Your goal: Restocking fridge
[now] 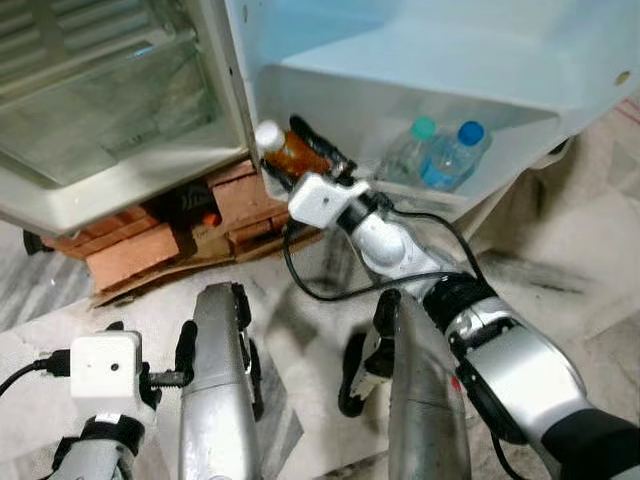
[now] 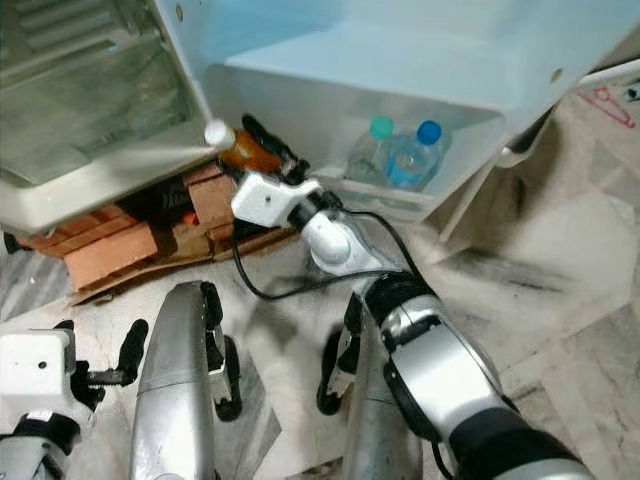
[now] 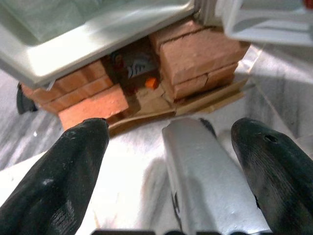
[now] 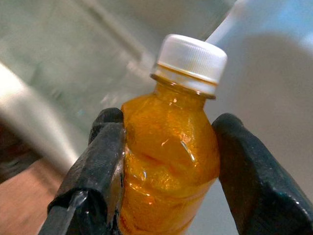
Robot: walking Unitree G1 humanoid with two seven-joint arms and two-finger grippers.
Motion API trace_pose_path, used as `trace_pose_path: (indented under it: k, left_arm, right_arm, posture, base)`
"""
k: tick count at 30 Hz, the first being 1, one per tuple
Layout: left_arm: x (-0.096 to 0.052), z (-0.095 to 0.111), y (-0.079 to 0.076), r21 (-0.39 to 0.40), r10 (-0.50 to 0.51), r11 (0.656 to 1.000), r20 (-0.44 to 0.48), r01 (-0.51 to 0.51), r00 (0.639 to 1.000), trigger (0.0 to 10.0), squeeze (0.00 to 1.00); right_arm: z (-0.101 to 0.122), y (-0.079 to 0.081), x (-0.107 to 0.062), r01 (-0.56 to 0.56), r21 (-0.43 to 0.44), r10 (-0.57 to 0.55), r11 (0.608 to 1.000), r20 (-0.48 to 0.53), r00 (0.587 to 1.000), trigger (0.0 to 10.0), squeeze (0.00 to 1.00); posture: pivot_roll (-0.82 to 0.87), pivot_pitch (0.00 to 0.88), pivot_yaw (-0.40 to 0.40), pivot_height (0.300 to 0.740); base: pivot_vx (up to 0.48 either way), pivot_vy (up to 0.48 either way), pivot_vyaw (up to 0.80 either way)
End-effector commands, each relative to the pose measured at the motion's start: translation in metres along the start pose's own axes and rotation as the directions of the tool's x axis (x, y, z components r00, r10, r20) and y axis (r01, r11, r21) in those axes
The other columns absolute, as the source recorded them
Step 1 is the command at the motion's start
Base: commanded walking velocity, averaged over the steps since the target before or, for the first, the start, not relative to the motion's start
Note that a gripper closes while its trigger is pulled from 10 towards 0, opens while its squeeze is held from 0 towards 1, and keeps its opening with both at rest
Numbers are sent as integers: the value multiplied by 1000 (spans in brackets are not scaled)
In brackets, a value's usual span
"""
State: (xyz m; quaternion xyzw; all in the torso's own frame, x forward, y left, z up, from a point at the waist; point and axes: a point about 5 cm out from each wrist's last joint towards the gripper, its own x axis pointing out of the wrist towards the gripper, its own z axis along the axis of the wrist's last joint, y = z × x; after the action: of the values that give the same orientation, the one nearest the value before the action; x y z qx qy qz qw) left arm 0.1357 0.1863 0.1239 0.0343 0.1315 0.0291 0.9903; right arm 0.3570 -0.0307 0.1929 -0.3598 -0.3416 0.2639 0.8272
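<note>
While the left gripper (image 3: 168, 161) hangs idle, jaws spread, the orange bottle (image 4: 168, 147) is pinched by the right gripper (image 1: 300, 160) at the door shelf (image 1: 450, 195) left end; placement beside the water bottles (image 1: 440, 155) judged next.

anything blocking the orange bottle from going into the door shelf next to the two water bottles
Nothing visible blocks it. The right end effector holds the orange bottle at the left end of the door shelf. The two water bottles stand at the shelf's far right, with open shelf space between them and the orange bottle.
</note>
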Motion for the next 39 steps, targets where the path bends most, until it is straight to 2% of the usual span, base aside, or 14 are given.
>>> trace_pose_path:
  k: [1,7,11,14,18,19,20,23,25,26,32,34,39]
  left_arm:
    - [-5,-2,2,1,2,1000,-30,-2,1000,10000,0]
    - [-9,-1,-3,-7,-10,1000,-44,10,999,10000,0]
    - [-10,-1,-3,-8,-11,1000,-45,11,999,10000,0]
    - [-11,1,-5,-8,-16,1000,-46,16,999,10000,0]
    - [-12,2,-5,-7,-20,1000,-46,20,999,10000,0]
    - [-12,2,-5,-7,-20,1000,-46,20,999,10000,0]
    - [-12,2,-5,-5,-23,1000,-46,23,999,10000,0]
    - [-13,3,-5,-2,-24,1000,-49,24,999,10000,0]
    - [-13,3,-5,-2,-24,1000,-49,24,999,10000,0]
    - [-13,3,-5,0,-25,1000,-51,25,998,10000,0]
    - [-9,4,-6,7,-33,999,-49,34,998,10000,0]
    - [-6,3,-6,10,-37,999,-48,37,998,10000,0]
    - [0,4,-7,12,-46,999,-39,47,998,10000,0]
  right_arm:
    - [7,-13,7,65,-23,-63,998,57,996,10000,0]
    - [-25,-11,-16,78,-194,-96,978,-85,992,10000,0]
    - [-34,-9,-22,54,-242,-90,969,-139,986,10000,0]
    - [-45,-1,-30,22,-266,-85,964,-230,969,10000,0]
    - [-54,7,-39,7,-204,-76,979,-332,940,10000,0]
    - [-54,7,-39,7,-204,-76,979,-332,940,10000,0]
    - [-61,14,-47,36,-97,-75,995,-434,898,10000,0]
    - [-68,19,-56,97,29,-67,995,-525,848,10000,0]
    - [-68,19,-56,97,29,-67,995,-525,848,10000,0]
    - [-71,19,-58,127,65,-70,990,-556,828,10000,0]
    - [-83,8,-70,229,118,-104,966,-635,765,10000,0]
    - [-90,-2,-77,274,127,-122,953,-669,734,10000,0]
    - [-96,-12,-84,352,173,-136,920,-702,699,10000,0]
  posture:
    - [333,505,-33,566]
    - [335,519,-39,566]
    - [334,529,-37,566]
    - [338,538,-34,566]
    - [345,545,-33,566]
    - [345,545,-33,566]
    - [352,553,-31,566]
    - [353,556,-27,566]
    - [353,556,-27,566]
    - [353,559,-25,566]
    - [350,559,-19,566]
    - [345,552,-18,566]
    - [337,541,-17,566]
  base:
    - [0,0,0]
    - [0,0,0]
    - [0,0,0]
    - [0,0,0]
    - [0,0,0]
    - [0,0,0]
    - [0,0,0]
    - [0,0,0]
    - [0,0,0]
    - [0,0,0]
    - [0,0,0]
    - [0,0,0]
    - [0,0,0]
